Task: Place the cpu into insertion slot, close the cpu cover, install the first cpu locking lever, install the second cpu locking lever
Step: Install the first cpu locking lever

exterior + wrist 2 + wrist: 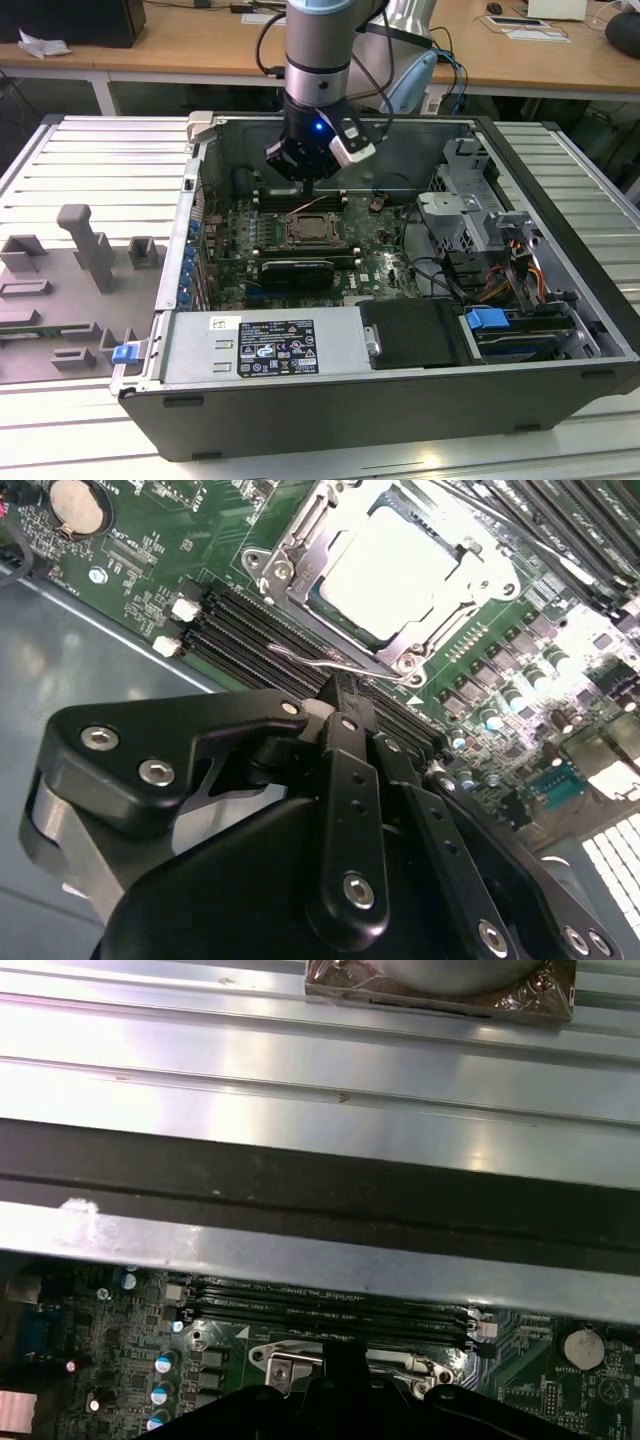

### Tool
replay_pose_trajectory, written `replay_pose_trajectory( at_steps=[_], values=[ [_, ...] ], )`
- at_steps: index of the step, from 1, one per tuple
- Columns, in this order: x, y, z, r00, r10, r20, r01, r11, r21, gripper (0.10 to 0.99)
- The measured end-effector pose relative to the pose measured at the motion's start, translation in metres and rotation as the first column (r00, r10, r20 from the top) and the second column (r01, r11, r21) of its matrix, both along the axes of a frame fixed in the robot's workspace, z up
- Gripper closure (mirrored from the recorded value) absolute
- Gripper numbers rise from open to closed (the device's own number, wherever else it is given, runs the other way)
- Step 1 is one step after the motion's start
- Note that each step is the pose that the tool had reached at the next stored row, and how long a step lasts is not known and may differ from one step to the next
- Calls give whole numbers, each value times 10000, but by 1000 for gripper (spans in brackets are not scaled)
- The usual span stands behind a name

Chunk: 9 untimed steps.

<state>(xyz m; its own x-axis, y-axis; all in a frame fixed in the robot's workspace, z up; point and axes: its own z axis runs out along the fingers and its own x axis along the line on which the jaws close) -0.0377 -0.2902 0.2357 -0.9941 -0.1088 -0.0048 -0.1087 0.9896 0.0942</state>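
The pale, matte square cpu (392, 565) is seen seated in its socket on the green motherboard (150, 540), framed by the thin silver cpu cover (300, 540), which appears closed over it. The black gripper (345, 695) is held just beside the socket's edge with its fingers drawn together, seemingly at a thin wire lever (320, 660), though actual contact cannot be told.

You're looking at a ribbed metal worktable (95, 150) under bright overhead light, with wooden desks (170, 45) behind it strewn with papers (540, 30) and a crumpled white tissue (42, 44)
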Motion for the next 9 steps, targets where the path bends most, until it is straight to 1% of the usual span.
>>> replay_pose_trajectory(
  at_steps=[4,9],
  values=[
    [23,21,-29,10000,7,0,-7,10000,13,984],
    [68,25,-68,10000,4,-4,-4,10000,10,984]
  ],
)
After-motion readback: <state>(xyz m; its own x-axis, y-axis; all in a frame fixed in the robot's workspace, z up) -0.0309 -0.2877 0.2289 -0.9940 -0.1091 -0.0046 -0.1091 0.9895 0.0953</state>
